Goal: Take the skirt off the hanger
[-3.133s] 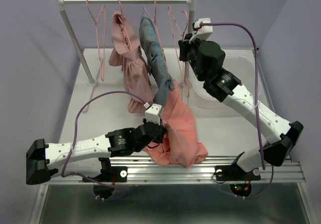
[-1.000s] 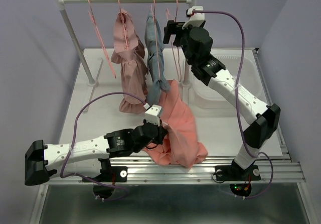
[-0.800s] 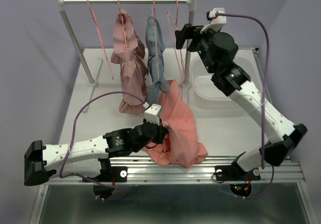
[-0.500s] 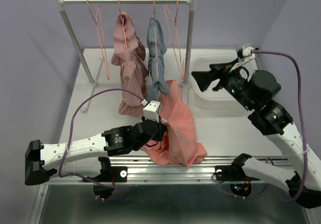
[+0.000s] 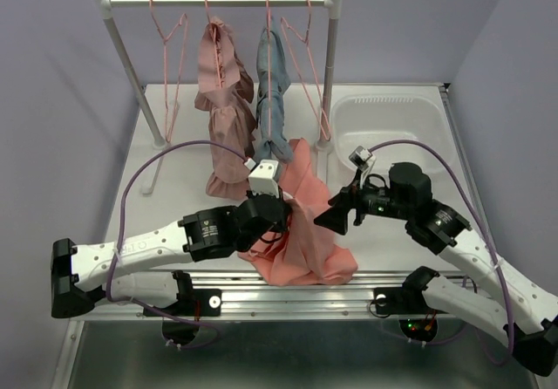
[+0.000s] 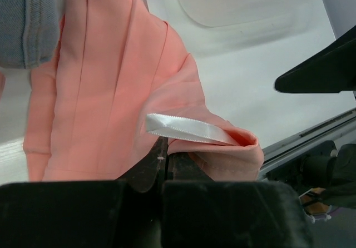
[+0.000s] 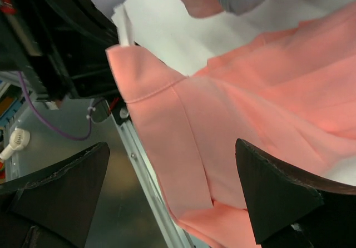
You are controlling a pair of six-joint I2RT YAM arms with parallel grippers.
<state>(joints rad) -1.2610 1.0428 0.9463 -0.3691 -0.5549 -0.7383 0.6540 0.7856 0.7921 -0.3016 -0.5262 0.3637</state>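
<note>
The skirt (image 5: 225, 101), dusty pink with ruffled tiers, hangs from a pink hanger (image 5: 207, 7) on the rail, away from both grippers. Down at the front of the table, my left gripper (image 5: 277, 219) is shut on a fold of the coral-orange garment (image 5: 309, 228). In the left wrist view its jaws (image 6: 165, 159) pinch that coral cloth (image 6: 111, 92) just under a white ribbon loop (image 6: 186, 130). My right gripper (image 5: 336, 213) hovers open just right of the same cloth. The right wrist view shows coral fabric (image 7: 233, 120) between its wide-spread fingers (image 7: 171, 145), untouched.
A blue-grey garment (image 5: 272, 92) hangs beside the skirt, its lower end on the coral cloth. Bare pink hangers (image 5: 170, 36) (image 5: 305, 36) hang on the rail (image 5: 148, 0). The rack post (image 5: 328, 75) stands next to a white bin (image 5: 418, 110) at the back right.
My right arm has swung down from the rail to low beside the coral garment, and has opened. My left gripper has risen slightly, still holding the cloth.
</note>
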